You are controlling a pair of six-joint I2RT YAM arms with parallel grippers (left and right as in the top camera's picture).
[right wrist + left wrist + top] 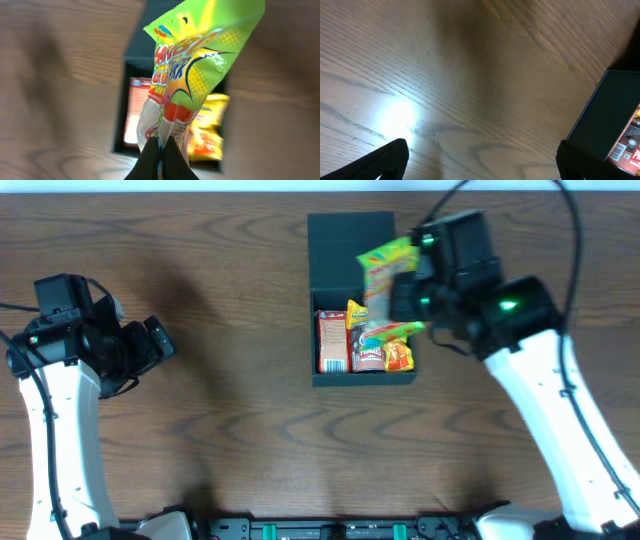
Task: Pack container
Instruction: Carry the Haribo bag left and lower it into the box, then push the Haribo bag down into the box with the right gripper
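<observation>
The dark teal container [362,379] sits at the table's middle back, lid flap [340,245] open toward the far side. Inside lie a red packet [331,342] and orange-yellow packets [372,352]. My right gripper [402,298] is shut on a green-yellow snack packet [385,272] and holds it above the container's right part; in the right wrist view the packet [195,75] hangs from the closed fingers [161,150] over the container [118,135]. My left gripper [160,340] is open and empty over bare table at the left; its view shows the container's corner [600,120].
The wooden table [230,410] stretches around the container. The right arm [540,380] reaches in from the front right, the left arm [60,400] from the front left.
</observation>
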